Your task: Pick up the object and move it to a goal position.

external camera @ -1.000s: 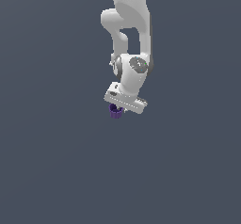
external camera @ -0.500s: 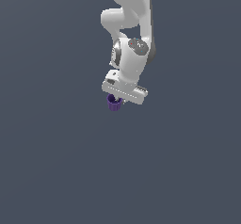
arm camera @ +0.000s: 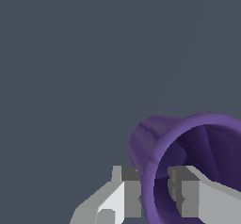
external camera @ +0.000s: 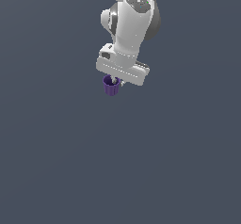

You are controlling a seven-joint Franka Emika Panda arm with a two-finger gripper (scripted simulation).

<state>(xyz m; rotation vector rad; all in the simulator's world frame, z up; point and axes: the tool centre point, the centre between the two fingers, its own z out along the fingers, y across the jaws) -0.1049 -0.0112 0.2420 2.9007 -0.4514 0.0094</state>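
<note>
1. Fingers (arm camera: pixel 155 197) of mine are clamped on the rim of the cup (arm camera: pixel 188 162): in the wrist view one finger sits outside the purple wall and the other inside the open mouth, with the wall pinched between them.
2. Seen from the exterior view, my arm (external camera: pixel 132 25) comes down from the top of the frame, the wrist bent so the flat white hand (external camera: pixel 121 70) tilts, its lower edge sloping down toward the exterior view's right.
3. The cup (external camera: pixel 111 86) hangs just below that hand, at its end nearer the exterior view's left, touching my fingers (external camera: pixel 114 81), which are mostly hidden behind the hand and the cup's rim.
4. The cup is dark purple, ribbed and tapering, narrower at its base than at its open top; the exterior view shows its mouth facing up toward my hand.
5. Around the cup there is only plain grey background; I cannot tell whether it rests on anything, as no shadow or edge of a surface shows beneath it.
</note>
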